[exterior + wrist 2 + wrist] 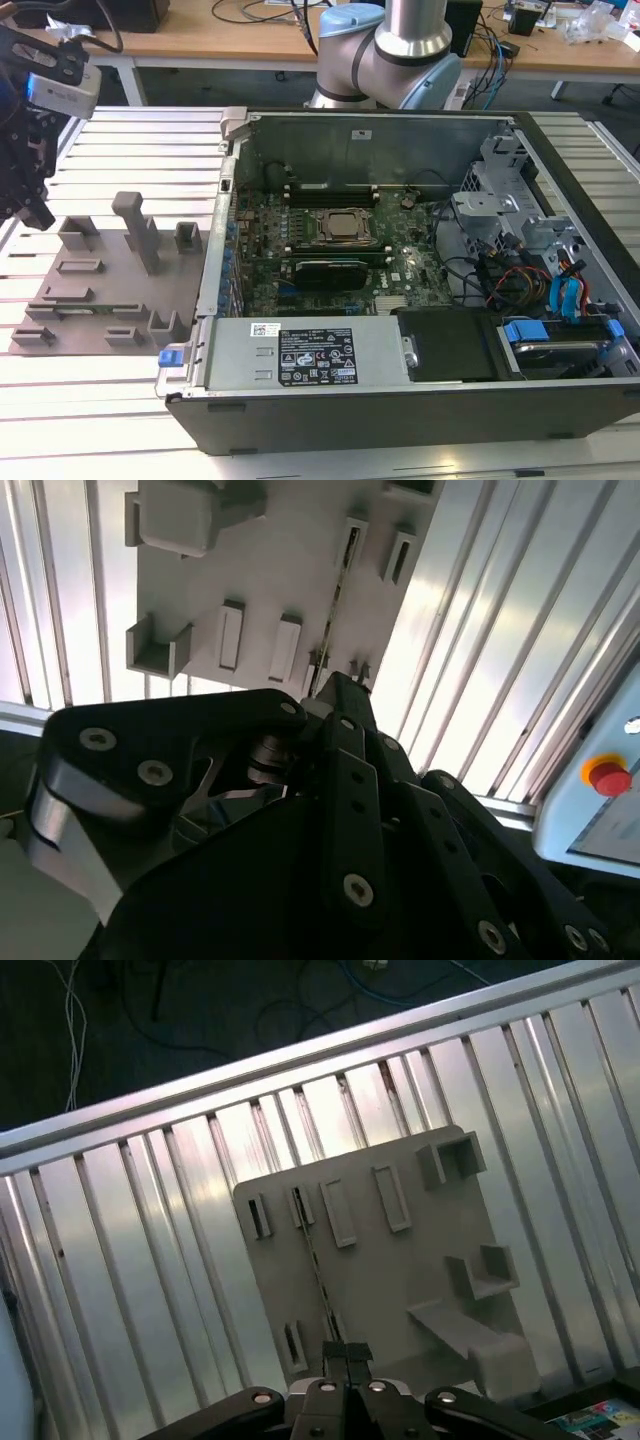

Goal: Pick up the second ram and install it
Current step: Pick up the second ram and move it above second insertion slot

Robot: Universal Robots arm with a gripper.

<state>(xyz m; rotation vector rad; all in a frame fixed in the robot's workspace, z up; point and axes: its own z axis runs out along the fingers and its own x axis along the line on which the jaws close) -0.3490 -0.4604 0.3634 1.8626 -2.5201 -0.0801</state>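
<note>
- Leftmost in the exterior view, the black gripper (30, 205) hangs above a slatted metal table (130, 140), near the left end of a grey holder plate (110, 290)
- In both wrist views its jaws are pressed together on the second ram (315, 1260) (335, 600), a thin strip seen edge-on over the plate
- Further right, an open computer case (350, 145) lies on the table, with a green motherboard (400, 270) inside
</note>
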